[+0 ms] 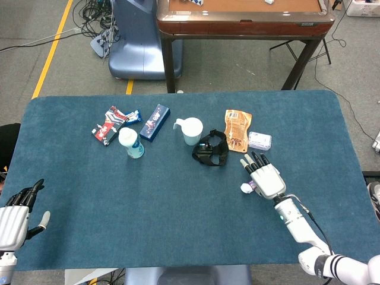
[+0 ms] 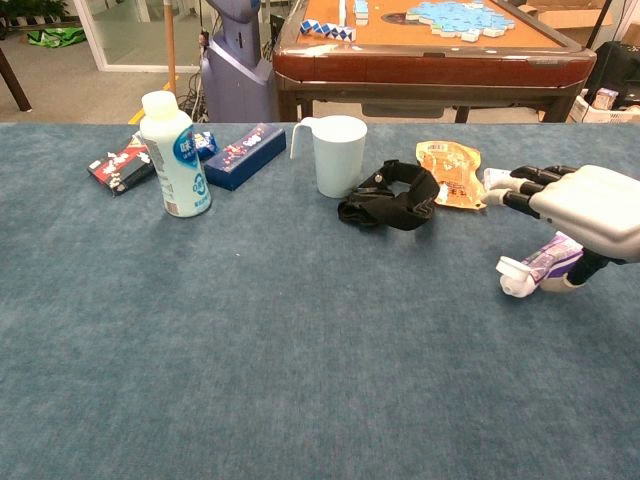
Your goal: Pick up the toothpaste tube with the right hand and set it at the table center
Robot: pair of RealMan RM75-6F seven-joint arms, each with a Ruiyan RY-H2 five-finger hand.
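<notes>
While the left hand [image 1: 13,218] rests with fingers apart and holding nothing at the near left corner of the worktop [image 1: 178,225], the right hand [image 2: 585,215] covers the toothpaste tube [image 2: 530,270] right of center; its fingers have not yet closed on it. Securing and lifting seems next. Open cloth lies leftward; the black strap [image 1: 211,148] and orange pouch [image 1: 237,129] crowd the far side.
</notes>
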